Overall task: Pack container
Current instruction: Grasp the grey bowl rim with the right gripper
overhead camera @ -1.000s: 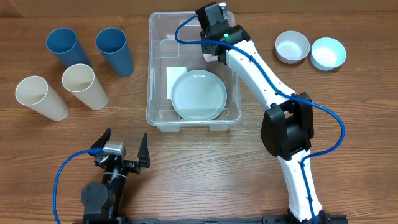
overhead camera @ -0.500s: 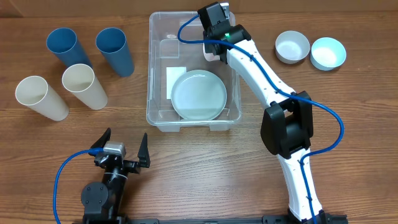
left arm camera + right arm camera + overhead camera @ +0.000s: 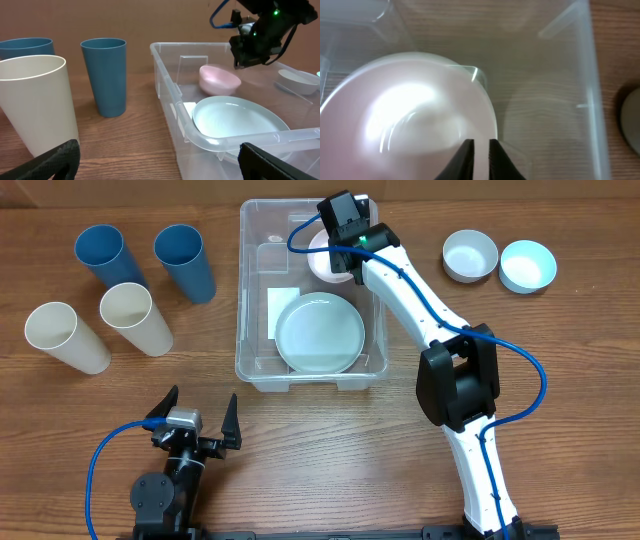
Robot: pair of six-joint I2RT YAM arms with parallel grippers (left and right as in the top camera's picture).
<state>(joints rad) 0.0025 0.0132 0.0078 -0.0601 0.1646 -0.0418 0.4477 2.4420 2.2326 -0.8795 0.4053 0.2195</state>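
Clear rectangular plastic container (image 3: 243,300) lies directly beneath the right gripper (image 3: 480,150) — jaws clamped on a small round pink bowl (image 3: 219,80) at its far end — while the left gripper (image 3: 200,405) gapes, well apart.

Table (image 3: 330,440): brown wood-grain top, filling the overhead view, grain running left to right. Light soft and even, shadows faint. Ahead of the left gripper (image 3: 202,394), past the table's far edge, a plain brown wall (image 3: 125,20); overhead shows a brown strip (image 3: 60,188) along that edge.
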